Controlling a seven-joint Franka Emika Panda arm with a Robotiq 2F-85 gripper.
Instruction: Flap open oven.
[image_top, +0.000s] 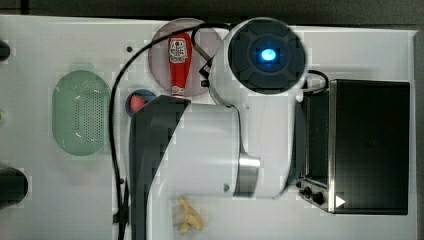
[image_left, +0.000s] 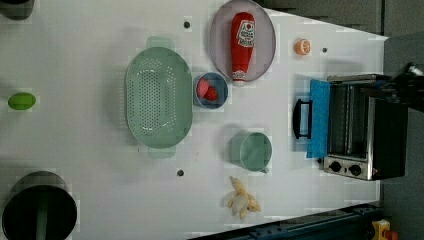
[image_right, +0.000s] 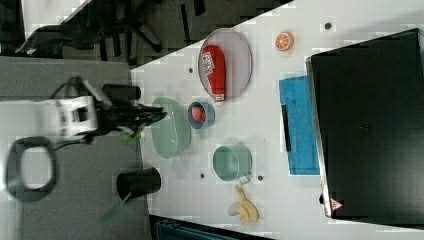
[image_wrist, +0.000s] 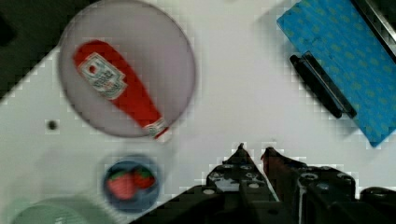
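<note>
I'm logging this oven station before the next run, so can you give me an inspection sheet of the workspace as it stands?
Surface: white table, items spread across it.
Job's things: oven at the left view's right; its blue door is flapped down flat, dark handle outward.
Clutter: ketchup bottle lying on a plate; strawberry in a small blue bowl; green colander; green cup; banana; orange slice; lime; black bin.
Grippers: gripper above bare table, nearly closed, holding nothing.
Cables: black cable along the arm.
Surroundings: grey floor.
</note>
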